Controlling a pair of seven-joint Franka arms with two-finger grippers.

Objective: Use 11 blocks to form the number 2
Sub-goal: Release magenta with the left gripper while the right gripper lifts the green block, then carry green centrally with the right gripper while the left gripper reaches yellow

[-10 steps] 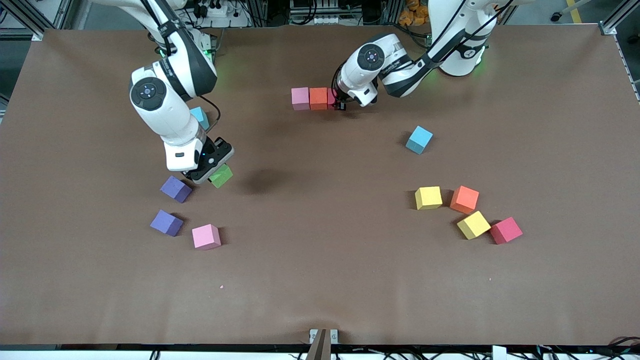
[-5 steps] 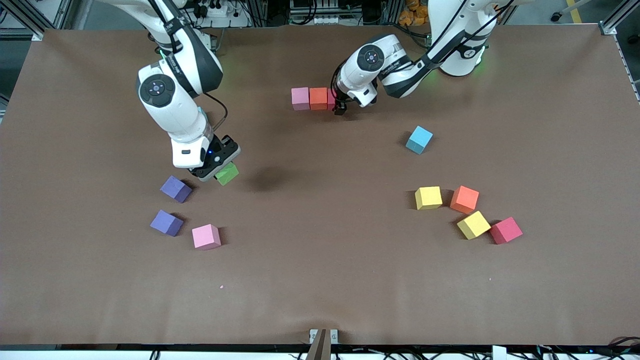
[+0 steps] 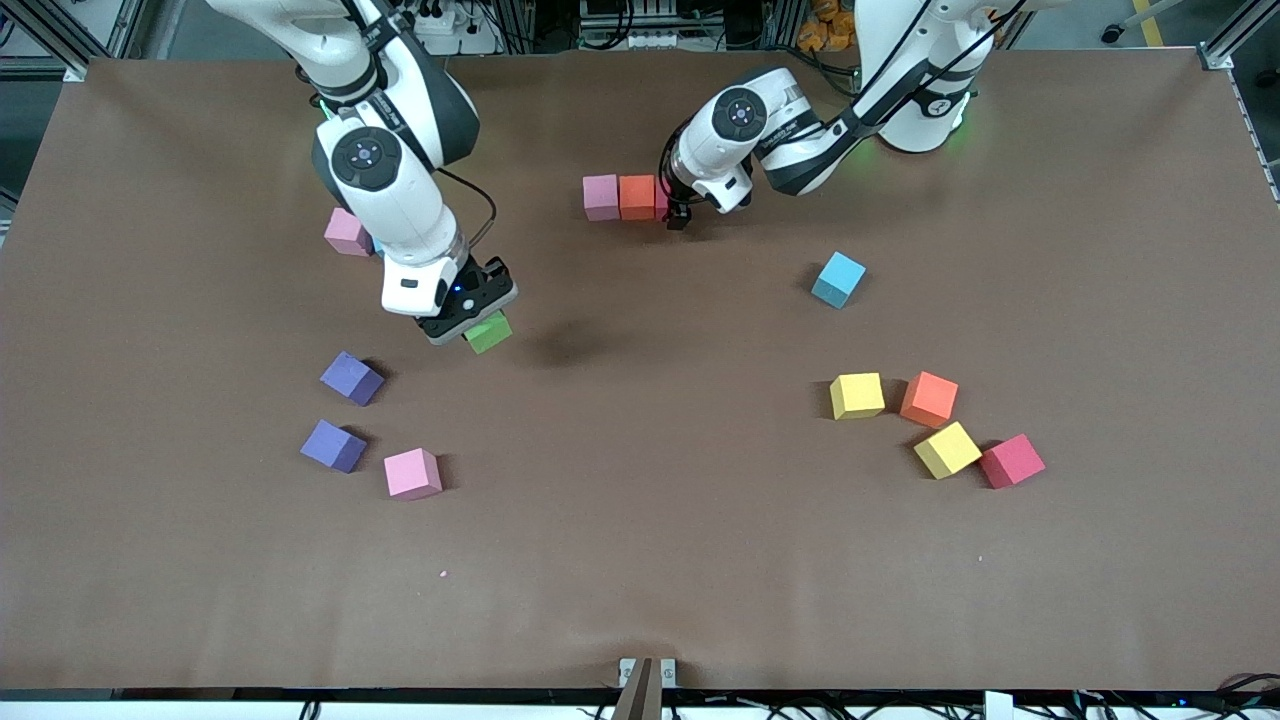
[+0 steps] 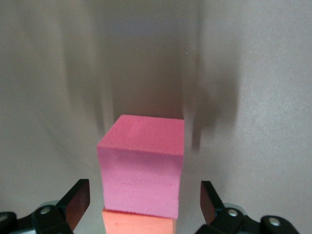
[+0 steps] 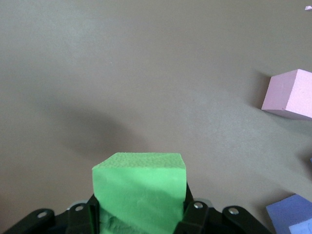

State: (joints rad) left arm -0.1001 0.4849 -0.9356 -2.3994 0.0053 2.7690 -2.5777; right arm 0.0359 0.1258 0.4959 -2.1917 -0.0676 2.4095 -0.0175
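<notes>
A row of three touching blocks lies near the arms' bases: pink (image 3: 600, 196), orange (image 3: 637, 196), and crimson (image 3: 661, 198), which is mostly hidden under my left gripper (image 3: 680, 214). In the left wrist view the crimson block (image 4: 141, 161) sits on the table beside the orange one (image 4: 139, 226). My left gripper (image 4: 144, 202) is open, its fingers clear of both sides. My right gripper (image 3: 476, 320) hangs over the table's middle, shut on the green block (image 3: 489, 333) (image 5: 141, 192).
Toward the right arm's end lie two purple blocks (image 3: 351, 378) (image 3: 333, 445) and two pink ones (image 3: 413, 473) (image 3: 347, 232). Toward the left arm's end lie a light-blue cube (image 3: 838, 279), two yellow (image 3: 857, 395) (image 3: 947, 449), an orange (image 3: 929, 399) and a crimson block (image 3: 1012, 460).
My left gripper has opened and let go of the crimson block at the row's end. My right arm has carried the green block toward the table's middle, uncovering a pink block.
</notes>
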